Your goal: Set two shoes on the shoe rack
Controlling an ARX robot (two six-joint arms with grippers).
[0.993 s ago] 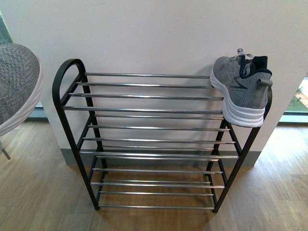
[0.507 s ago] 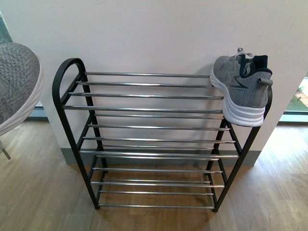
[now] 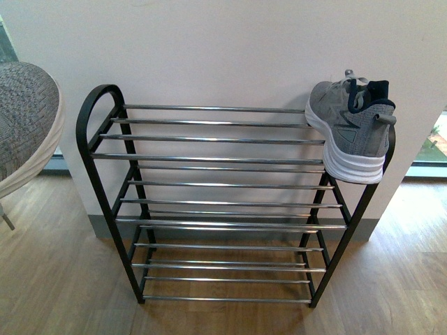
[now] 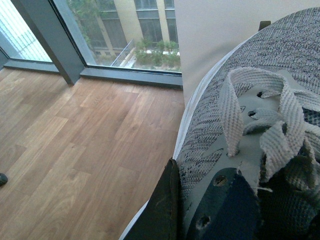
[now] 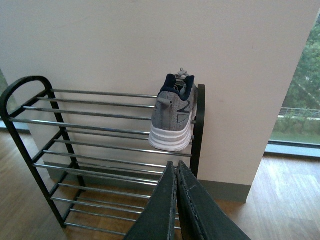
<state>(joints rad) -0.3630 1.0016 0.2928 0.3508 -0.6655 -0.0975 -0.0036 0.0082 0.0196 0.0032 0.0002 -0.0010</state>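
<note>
Sneaker (image 3: 349, 129) at 2 o'clock overhangs shoe rack (image 3: 209, 159) edge; left end effector (image 4: 166, 205) grips second sneaker (image 4: 235, 75); right end effector (image 5: 175, 195) closed, empty

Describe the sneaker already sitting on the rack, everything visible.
The sneaker has a grey knit upper, a thick ridged white sole, a navy collar, pale laces and a heel pull tab. It stands upright at the right end of the shoe rack, on its top tier, heel outward, toe toward the wall.
</note>
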